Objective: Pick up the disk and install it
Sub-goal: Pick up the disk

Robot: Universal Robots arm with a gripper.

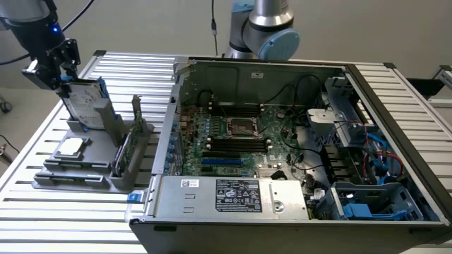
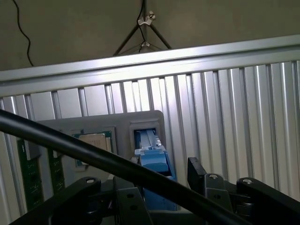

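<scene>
Disk (image 1: 88,107) silver w/ white label, blue frame; gripper (image 1: 65,80) fingers spread at top

Table (image 1: 63,217): slatted aluminium top carrying everything listed below.
Computer case (image 1: 261,79): grey chassis, open on top, filling the exterior view's right.
Motherboard (image 1: 277,156): green board flat on the case floor, with black memory slots and black cables.
Processor socket (image 1: 241,127): square, metal-framed, mid-board.
Power supply (image 1: 233,196): silver box with a white label, along the case's near edge.
Holder (image 1: 71,179): grey moulded stand, to the exterior view's left of the case.
Chip (image 1: 73,148): small silver square, flat in a holder recess.
Circuit card (image 1: 129,145): thin, green, standing on edge in a holder slot.
Tripod (image 2: 146,28): dark legs beyond the table edge.
</scene>
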